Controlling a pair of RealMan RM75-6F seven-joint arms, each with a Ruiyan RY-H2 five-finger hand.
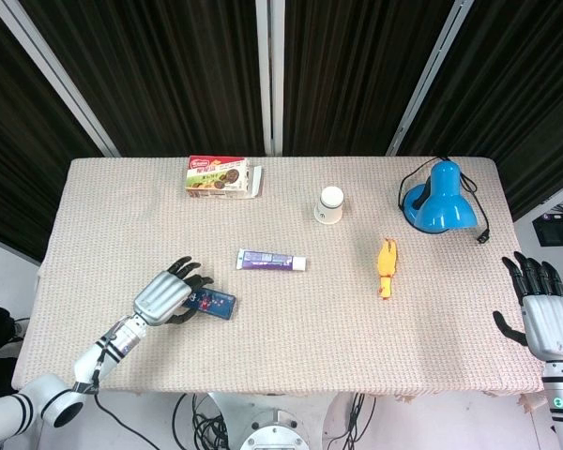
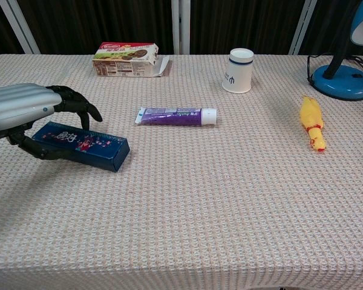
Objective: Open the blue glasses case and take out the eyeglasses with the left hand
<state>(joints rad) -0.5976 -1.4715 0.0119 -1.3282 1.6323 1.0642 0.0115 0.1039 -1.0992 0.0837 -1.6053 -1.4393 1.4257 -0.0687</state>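
The left hand (image 2: 24, 109) wraps its dark fingers around one end of the closed, flat blue glasses case (image 2: 81, 145) lying near the table's left side — not opened yet, eyeglasses unseen inside. The right hand (image 1: 542, 314) hangs spread, empty, beside the table's edge.

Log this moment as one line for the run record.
left hand: fingers around blue glasses case, resting on table | case: closed | eyeglasses: not visible | right hand: open, off table's right edge
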